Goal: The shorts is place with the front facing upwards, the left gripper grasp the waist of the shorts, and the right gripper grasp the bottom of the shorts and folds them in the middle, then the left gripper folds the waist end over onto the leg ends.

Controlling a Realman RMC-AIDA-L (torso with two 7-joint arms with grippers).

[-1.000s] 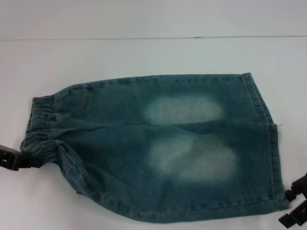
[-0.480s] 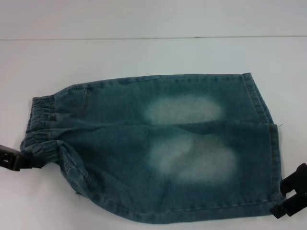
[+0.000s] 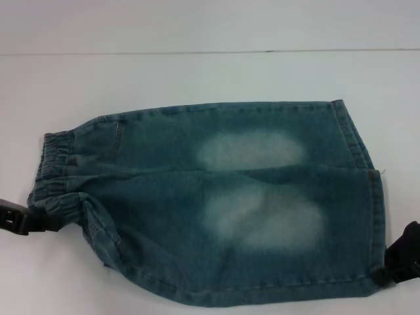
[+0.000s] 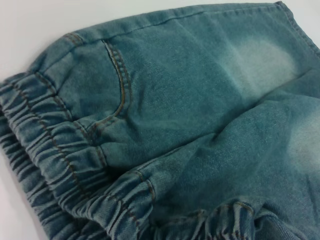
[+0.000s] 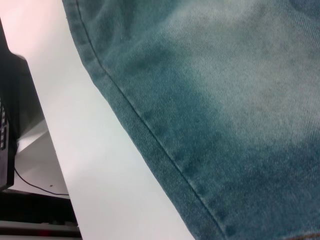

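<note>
Shorts (image 3: 216,203) lie flat mid-table (image 3: 197,72), faded patches up, waist at 9 o'clock, hems at 3. Left gripper (image 3: 23,220) pinches the waist's near corner. Right gripper (image 3: 400,262) touches the near hem corner at 4 o'clock; grip unreadable.

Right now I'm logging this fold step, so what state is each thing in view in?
the shorts: spread flat on the table, faded patches up, not yet folded.
the waist of the shorts: puckered, at the robot's left.
the bottom of the shorts: flat, at the robot's right.
the left gripper: at the waist's near corner.
the right gripper: at the hem's near corner.
</note>
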